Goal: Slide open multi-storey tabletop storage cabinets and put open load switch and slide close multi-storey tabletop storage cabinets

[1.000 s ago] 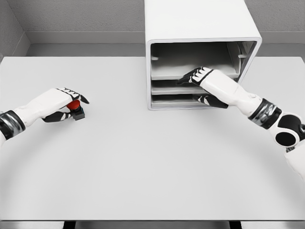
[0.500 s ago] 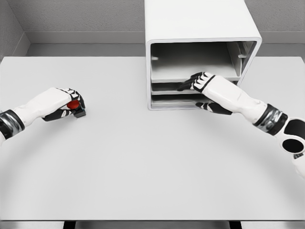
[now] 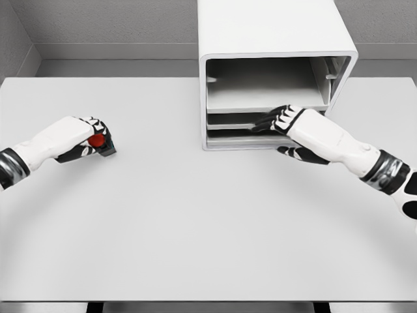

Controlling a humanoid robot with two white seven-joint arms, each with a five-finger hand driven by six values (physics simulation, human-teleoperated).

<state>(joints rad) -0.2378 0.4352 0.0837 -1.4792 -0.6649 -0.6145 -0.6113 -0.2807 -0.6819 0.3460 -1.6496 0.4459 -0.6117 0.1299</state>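
The white multi-storey cabinet (image 3: 273, 29) stands at the table's back, right of the middle, its open front showing stacked drawers. My right hand (image 3: 273, 135) is at that front, with its fingers curled over the front edge of the middle drawer (image 3: 228, 125) and the thumb underneath. The load switch (image 3: 99, 140), a small dark block with a red button, is at the left of the table. My left hand (image 3: 96, 145) is shut on the switch, and its fingers hide most of the dark body.
The white table (image 3: 195, 215) fills the view, with its front edge at the bottom. A grey wall (image 3: 111, 23) runs behind it. The top drawer (image 3: 260, 98) lies inside the cabinet, above my right hand.
My right hand has drawn back out of the cabinet toward the front right, down to the middle drawer's edge. My left hand has closed on the switch and pulled slightly left.
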